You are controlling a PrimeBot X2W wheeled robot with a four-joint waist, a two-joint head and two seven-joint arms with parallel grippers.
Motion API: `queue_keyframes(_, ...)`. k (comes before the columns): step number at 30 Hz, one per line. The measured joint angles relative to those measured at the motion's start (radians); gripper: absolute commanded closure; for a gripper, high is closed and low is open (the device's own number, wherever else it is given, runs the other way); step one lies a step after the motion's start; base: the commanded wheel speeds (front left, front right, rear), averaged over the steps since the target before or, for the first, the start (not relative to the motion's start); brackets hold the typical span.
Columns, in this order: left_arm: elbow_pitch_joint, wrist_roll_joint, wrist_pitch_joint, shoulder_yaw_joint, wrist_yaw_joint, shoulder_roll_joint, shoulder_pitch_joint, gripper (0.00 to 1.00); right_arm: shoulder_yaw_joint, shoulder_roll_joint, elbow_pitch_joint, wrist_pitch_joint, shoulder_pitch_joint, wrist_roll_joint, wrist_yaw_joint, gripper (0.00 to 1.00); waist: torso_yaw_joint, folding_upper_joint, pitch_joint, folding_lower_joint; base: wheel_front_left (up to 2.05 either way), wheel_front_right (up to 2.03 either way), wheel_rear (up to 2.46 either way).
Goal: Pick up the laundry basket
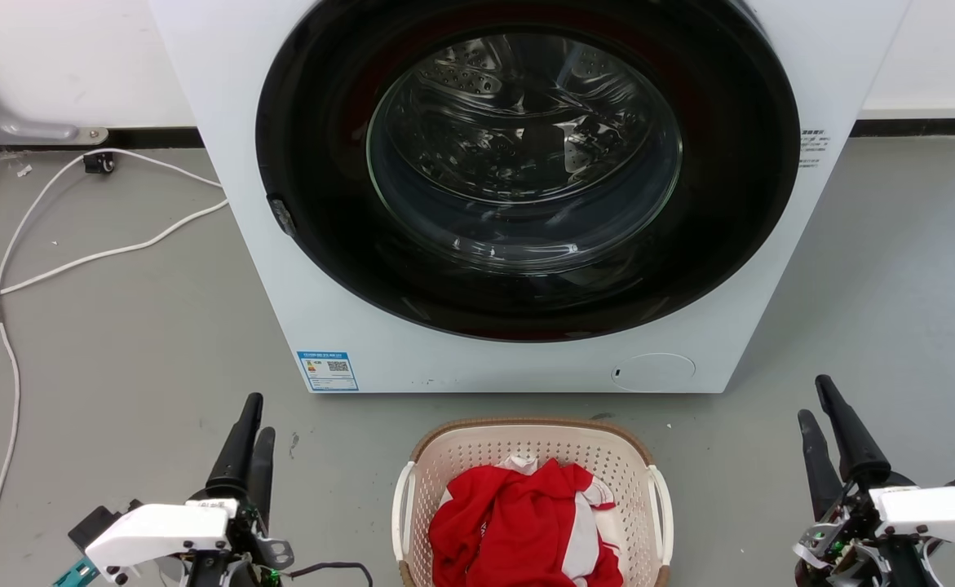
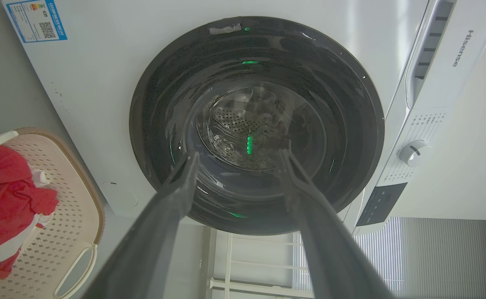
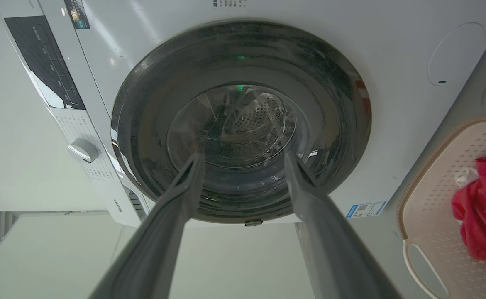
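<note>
Basket with red cloth stands on the floor before the washer, between left gripper and right gripper, touching neither; left wrist view shows the left fingers spread wide, empty; right wrist view shows the right fingers likewise.
</note>
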Motion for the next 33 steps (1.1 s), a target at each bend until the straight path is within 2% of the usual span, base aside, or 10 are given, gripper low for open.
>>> queue_keyframes(7,-0.022,0.095,-0.032,-0.026,0.000,0.000,-0.002,0.00,0.019,-0.001,-0.012,-0.034,0.000,-0.083,0.000,0.00,0.000,0.0000,0.000,0.0000,0.00,0.00,0.00)
queue_keyframes(33,-0.094,0.616,-0.132,-0.124,0.000,0.001,-0.011,0.00,0.059,0.000,-0.108,-0.135,0.001,-0.714,0.000,0.00,0.001,0.0000,-0.001,0.0001,0.00,0.00,0.00)
